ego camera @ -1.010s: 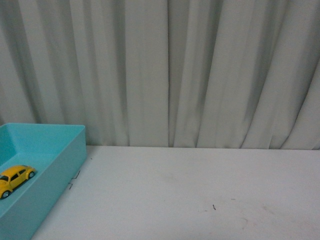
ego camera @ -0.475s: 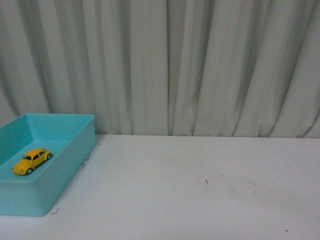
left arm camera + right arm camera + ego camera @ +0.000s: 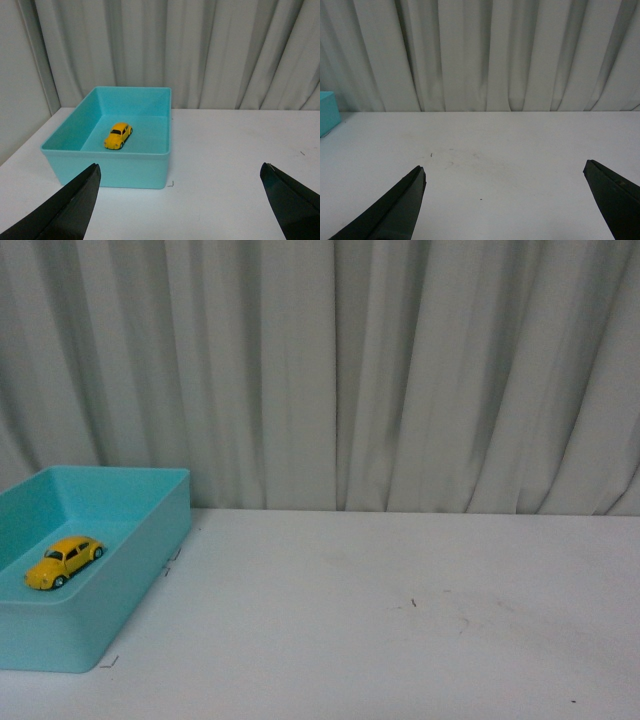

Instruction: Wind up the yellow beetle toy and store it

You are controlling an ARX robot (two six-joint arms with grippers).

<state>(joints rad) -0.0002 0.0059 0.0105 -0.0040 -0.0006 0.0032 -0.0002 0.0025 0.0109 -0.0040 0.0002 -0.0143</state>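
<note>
The yellow beetle toy (image 3: pixel 63 560) is sitting inside the turquoise bin (image 3: pixel 130 570) at the lower left of the front view, resting on the bin's floor on its own wheels, angled across it. Compared with a second ago, the whole scene is sitting higher and drawn in toward the middle of the frame: the bin was cut off by the left edge and is now showing almost fully, so the camera itself has been shifting, then settling, since the last half second is showing no change. The toy is keeping its place in the bin throughout. Neither arm is showing here, and the white worktop (image 3: pixel 400 620) is stretching off to the right.

In the left wrist view, the toy (image 3: pixel 118 136) is lying near the middle of the bin (image 3: pixel 107 170), and the left gripper (image 3: pixel 182 210) is hovering well back from it with its fingers (image 3: pixel 65 210) spread wide, holding nothing.

In the right wrist view, the right gripper (image 3: pixel 505 210) is likewise standing wide and empty over bare worktop (image 3: pixel 480 150), with only a corner of the bin (image 3: pixel 327 112) at the left edge.

Judging from this, the storing is looking done and the arms are looking retired.
</note>
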